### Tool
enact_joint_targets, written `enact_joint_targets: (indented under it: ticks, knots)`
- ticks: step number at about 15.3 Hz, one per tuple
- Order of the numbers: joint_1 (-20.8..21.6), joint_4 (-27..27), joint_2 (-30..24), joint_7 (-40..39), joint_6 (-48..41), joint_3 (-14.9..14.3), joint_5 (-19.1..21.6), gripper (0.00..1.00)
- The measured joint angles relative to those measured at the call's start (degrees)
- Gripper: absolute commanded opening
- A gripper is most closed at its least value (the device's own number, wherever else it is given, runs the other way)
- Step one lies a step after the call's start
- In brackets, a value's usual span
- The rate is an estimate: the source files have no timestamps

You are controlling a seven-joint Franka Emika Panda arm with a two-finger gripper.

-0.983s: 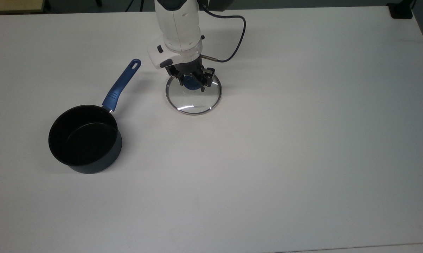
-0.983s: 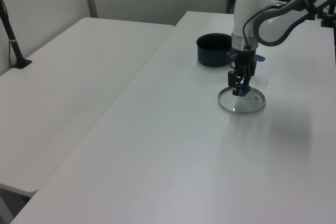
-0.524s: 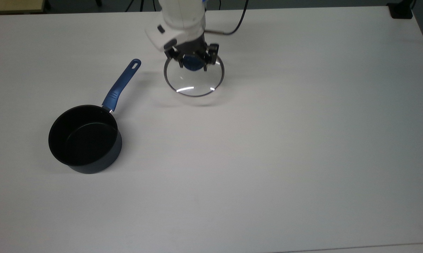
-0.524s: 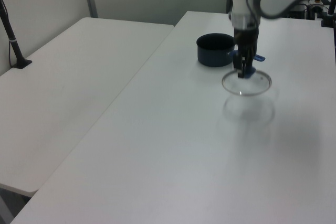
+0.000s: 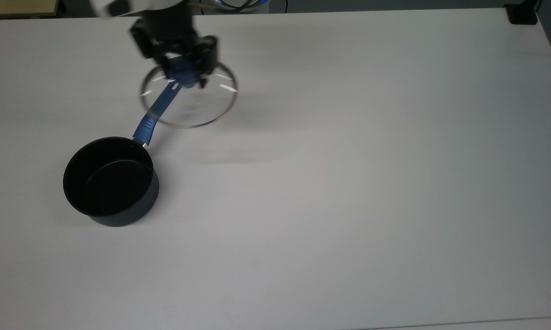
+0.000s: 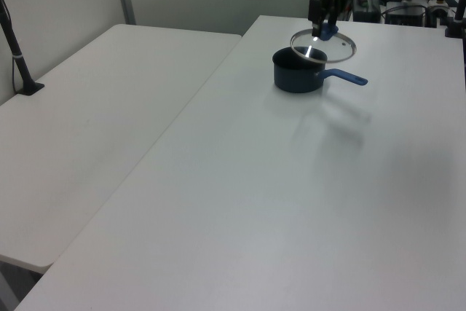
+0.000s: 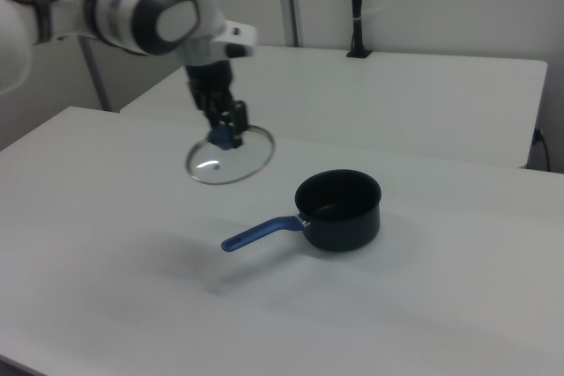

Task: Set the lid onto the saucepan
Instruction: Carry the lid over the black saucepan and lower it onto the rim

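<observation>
the claw (image 5: 183, 73) is pinched on the blue knob (image 7: 222, 136) of the lid (image 5: 197, 110) and holds it in the air, clear of the white bench (image 5: 348, 183). the lid is a round disc of clear glass with a thin metal rim; white glints sit on the glass, and the bench and part of the pan's handle show through it. in the right view the lid (image 7: 231, 158) hangs a little tilted below the claw (image 7: 225, 129), with a soft shadow on the bench under it.

the pan (image 5: 110, 181) stands upright on the bench, small and round, dark outside and black inside, with nothing in it. its long blue handle (image 5: 149, 120) has a hole near the end. in the top view the handle runs up and to the right from the pan, and its far end lies under the lid's glass. the lid is up and to the right of the pan's bowl there, not over it. in the left view the lid (image 6: 324, 45) shows just above the pan (image 6: 297, 71), and the claw (image 6: 324, 27) is over it. in the right view the pan (image 7: 339, 209) sits to the right of the lid, its handle (image 7: 260, 233) pointing to the right view's left.
</observation>
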Motion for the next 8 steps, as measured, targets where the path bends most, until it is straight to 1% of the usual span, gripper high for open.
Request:
enact_joint_targets:
  ticks: [2,4,6,8]
  knots:
    - [-1.2,4.0,4.3,2.4,0.0,-1.4,0.0,0.34]
    - [-2.3,8.5,9.2,6.2,0.6,-1.8,0.0,0.35]
    - [-2.9,12.4,13.9,9.4,3.0,-2.2,0.0,0.35]
    - [-3.1,15.7,17.9,12.2,5.5,-3.4,0.0,0.34]
